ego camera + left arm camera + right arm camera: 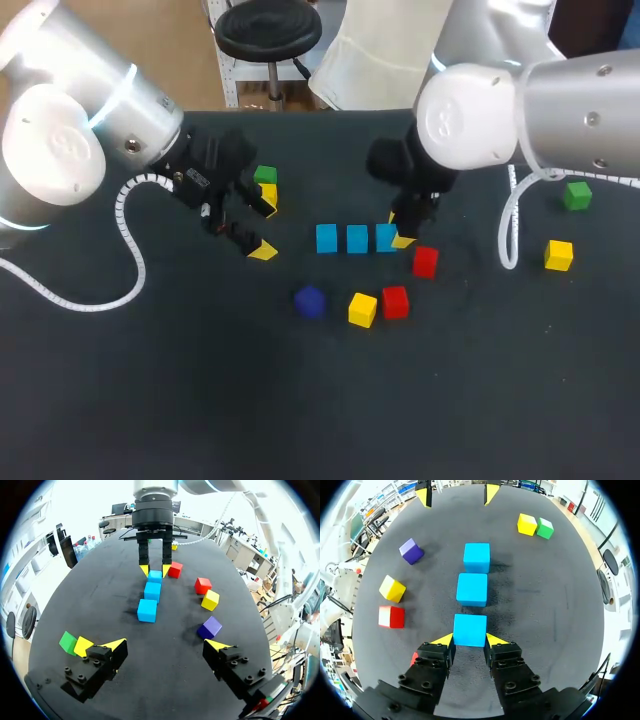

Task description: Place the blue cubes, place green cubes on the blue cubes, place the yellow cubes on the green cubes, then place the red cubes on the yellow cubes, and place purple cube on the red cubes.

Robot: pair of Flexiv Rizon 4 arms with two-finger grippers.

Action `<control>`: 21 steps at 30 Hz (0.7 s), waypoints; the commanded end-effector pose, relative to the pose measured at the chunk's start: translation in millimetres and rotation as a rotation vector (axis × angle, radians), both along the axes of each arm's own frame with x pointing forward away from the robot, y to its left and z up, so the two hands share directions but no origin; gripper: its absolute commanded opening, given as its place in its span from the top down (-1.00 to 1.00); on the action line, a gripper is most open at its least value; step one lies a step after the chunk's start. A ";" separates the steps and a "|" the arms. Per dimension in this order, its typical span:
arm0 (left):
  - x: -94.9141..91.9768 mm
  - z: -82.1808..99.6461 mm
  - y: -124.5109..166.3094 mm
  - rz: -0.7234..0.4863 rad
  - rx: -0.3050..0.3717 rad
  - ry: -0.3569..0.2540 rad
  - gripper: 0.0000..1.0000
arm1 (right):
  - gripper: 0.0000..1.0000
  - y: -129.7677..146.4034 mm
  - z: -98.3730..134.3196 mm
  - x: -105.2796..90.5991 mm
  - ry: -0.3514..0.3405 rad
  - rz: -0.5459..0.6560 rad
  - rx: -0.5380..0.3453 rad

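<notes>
Three blue cubes lie in a row on the black table [200, 380]. My right gripper [400, 234] [470, 640] comes down on the rightmost blue cube [386, 237] [470, 629], and its fingers press both sides of the cube, which rests on the table. The other two blue cubes [357, 239] [326, 238] sit just to its left. My left gripper [263, 228] [166, 645] hangs wide open and empty left of the row. A green cube [265, 175] and a yellow cube [268, 193] lie right behind it. In front of the row lie a purple cube [309, 301], a yellow cube [362, 309] and two red cubes [395, 301] [425, 261].
Another green cube [577, 195] and another yellow cube [558, 255] sit at the far right, under my right arm. A white cable loops over the table beside each arm.
</notes>
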State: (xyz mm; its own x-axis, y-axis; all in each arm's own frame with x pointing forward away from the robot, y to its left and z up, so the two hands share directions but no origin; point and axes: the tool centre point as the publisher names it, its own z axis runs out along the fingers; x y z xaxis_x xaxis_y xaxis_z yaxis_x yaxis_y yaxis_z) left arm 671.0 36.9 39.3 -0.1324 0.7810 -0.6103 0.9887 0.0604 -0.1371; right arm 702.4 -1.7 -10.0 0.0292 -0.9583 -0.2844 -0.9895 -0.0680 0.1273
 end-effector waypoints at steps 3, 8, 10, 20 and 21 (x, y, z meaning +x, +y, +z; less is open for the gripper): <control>0.2 -0.6 1.1 -0.002 -0.003 -0.002 -1.00 | 1.00 0.0 -0.1 1.3 0.002 0.002 0.001; 0.2 -0.6 1.1 -0.002 -0.003 -0.002 -1.00 | 1.00 -0.3 0.3 1.6 0.002 0.004 0.001; 0.2 -0.6 1.1 -0.002 -0.003 -0.002 -1.00 | 1.00 -0.4 0.8 1.8 0.002 0.005 0.001; 0.2 -0.6 1.1 -0.002 -0.003 -0.002 -1.00 | 1.00 -0.9 0.6 1.6 0.008 0.003 0.009; 0.2 -0.6 1.1 -0.002 -0.003 -0.002 -1.00 | 1.00 -0.9 0.4 1.5 0.009 0.003 0.010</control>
State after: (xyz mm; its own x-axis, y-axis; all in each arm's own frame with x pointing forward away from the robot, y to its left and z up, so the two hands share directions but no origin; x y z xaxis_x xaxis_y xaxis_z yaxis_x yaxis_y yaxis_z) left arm 671.0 36.9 39.3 -0.1324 0.7810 -0.6103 0.9887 0.0604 -0.1371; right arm 702.3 -2.1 -9.3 0.0293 -0.9563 -0.2908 -0.9887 -0.0706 0.1322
